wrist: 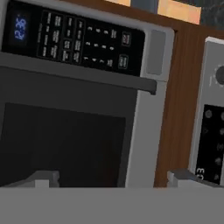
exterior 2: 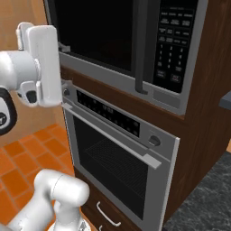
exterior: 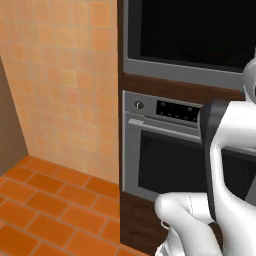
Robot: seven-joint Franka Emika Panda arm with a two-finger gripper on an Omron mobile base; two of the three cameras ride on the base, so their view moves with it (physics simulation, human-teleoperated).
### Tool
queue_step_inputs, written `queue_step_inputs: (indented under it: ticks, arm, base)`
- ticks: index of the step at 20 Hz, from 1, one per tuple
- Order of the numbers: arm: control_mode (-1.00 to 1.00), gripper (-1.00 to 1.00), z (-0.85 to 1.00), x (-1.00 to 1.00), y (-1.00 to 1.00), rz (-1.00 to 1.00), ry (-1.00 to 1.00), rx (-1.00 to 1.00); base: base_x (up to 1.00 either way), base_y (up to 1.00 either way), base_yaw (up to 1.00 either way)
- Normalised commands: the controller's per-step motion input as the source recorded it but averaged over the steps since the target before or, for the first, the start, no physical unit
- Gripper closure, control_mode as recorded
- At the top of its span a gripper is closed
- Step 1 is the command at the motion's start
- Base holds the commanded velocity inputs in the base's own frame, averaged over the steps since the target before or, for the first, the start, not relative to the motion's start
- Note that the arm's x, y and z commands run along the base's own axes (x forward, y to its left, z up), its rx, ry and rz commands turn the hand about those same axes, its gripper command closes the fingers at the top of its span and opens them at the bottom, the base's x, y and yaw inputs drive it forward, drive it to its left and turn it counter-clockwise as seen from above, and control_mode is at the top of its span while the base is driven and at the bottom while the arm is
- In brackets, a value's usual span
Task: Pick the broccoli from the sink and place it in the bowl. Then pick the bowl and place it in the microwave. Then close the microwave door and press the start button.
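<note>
We see the orange-tiled wall (exterior: 65, 85) at left, then the built-in grey-steel microwave (exterior 2: 117, 49) with its dark glass microwave door (exterior 2: 97, 31) looking shut, keypad panel (exterior 2: 173, 43) to its right, steel oven with bar handle (exterior 2: 122, 153) below. Our two-finger gripper (wrist: 116, 178) faces the microwave in the hand view, tips spread wide, pinching nothing. Risk, we judge: open tips may hit a wrong key or miss start, since the buttons sit tightly packed.

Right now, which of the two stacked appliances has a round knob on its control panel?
The lower one, the oven: it has round knobs and a horizontal bar handle. The microwave above has a button keypad instead.
</note>
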Motion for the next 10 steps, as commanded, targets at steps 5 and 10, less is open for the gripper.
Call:
queue_step_inputs:
  ticks: [5, 10]
  arm:
    - [-1.00, -1.00, 0.00, -0.58, 0.00, 0.17, 0.33, -0.53]
    - [-1.00, -1.00, 0.00, -0.35, 0.00, 0.11, 0.33, -0.54]
  base:
    - [0.00, 0.00, 0.00]
    - [0.00, 0.00, 0.00]
